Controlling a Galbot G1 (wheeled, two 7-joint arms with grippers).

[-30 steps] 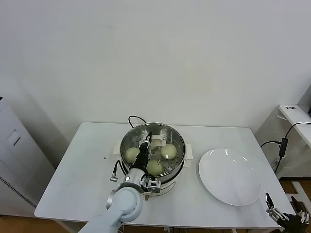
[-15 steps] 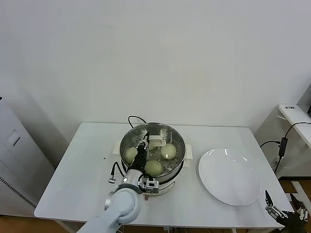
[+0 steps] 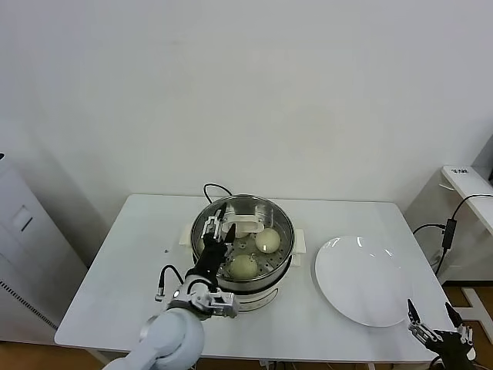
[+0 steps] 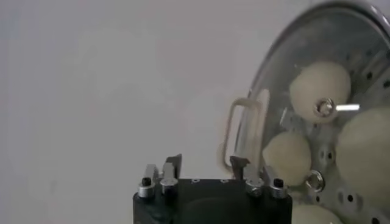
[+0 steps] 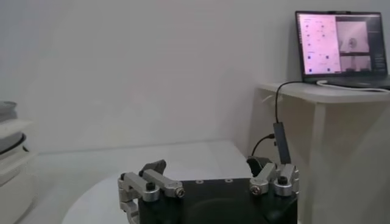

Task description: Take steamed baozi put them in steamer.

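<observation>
On the white worktop (image 3: 115, 285) we see the steamer (image 3: 242, 245), a shiny steel pot on a white base, standing near the middle and closer to the back edge, its black cord (image 3: 212, 187) curling off behind it. A flat white plate (image 3: 362, 281) lies well apart from it, toward the right edge and the front right corner.

Inside the steamer we count the steamed baozi (image 3: 243, 267) resting on the perforated tray; the left wrist view shows four pale buns (image 4: 320, 83) sitting close together.

Our left gripper (image 3: 216, 229) hangs over the steamer's left side, above the buns, its fingers (image 3: 209, 228) spread apart and holding nothing. In the left wrist view the fingertips (image 4: 172, 165) stand clear of the dough.

Our right gripper (image 3: 435, 331) waits off the front right corner of the worktop, below the plate, fingers (image 5: 149, 176) wide apart and empty. Behind it, the right wrist view catches a laptop (image 5: 340, 45) on a side table (image 5: 317, 97).
</observation>
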